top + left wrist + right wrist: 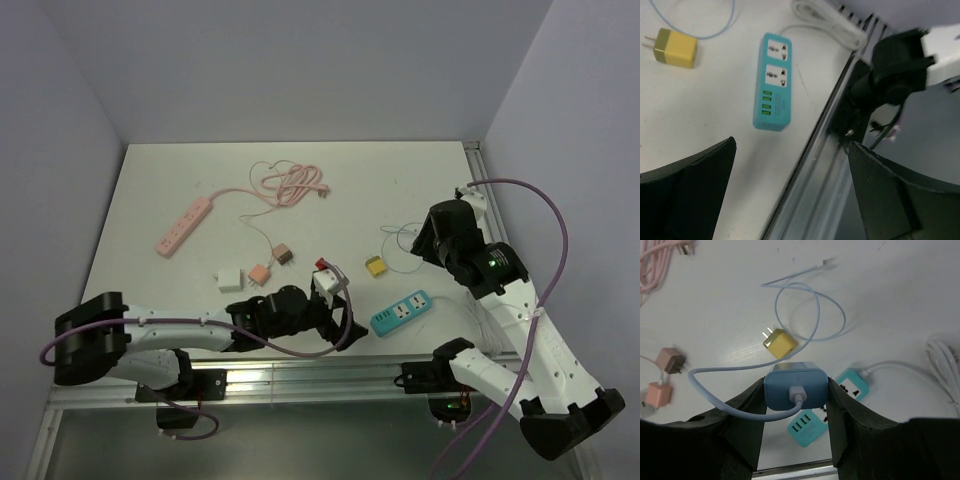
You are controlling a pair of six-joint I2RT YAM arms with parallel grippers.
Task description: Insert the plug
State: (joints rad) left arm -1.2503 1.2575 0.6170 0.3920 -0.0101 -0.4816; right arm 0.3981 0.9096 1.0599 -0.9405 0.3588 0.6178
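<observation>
- No brand or label can be read; the print on the teal power strip (774, 82) is too small to be made out.
- Two universal sockets and four green ports are counted on the teal strip's face, all unoccupied.
- Two power strips are seen: the teal one near the table's front rail and a pink power strip (185, 227) well apart at far left.
- Five adapters are counted: blue adapter (796, 386), yellow adapter (779, 343), pink adapter (659, 394), mauve adapter (671, 360), white adapter (230, 281).
- The blue adapter, with a light blue cable (810, 305) plugged into its face, is clamped between the fingers of the right gripper (796, 405) and held clear of the table. The teal strip shows directly behind it in the right wrist view, and the adapter is not inserted.
- The left gripper (790, 190) is spread wide with nothing held; it hangs near the front rail, just beside the teal strip.
- The yellow adapter lies on the table between the teal strip and the looped blue cable, prongs free.
- A pink cable coil (290, 185) is bundled at the far centre of the table.
- A white cable (830, 20) runs from the teal strip's end toward the right edge.
- Part of the teal strip is hidden by the held adapter and the right fingers in the right wrist view.
</observation>
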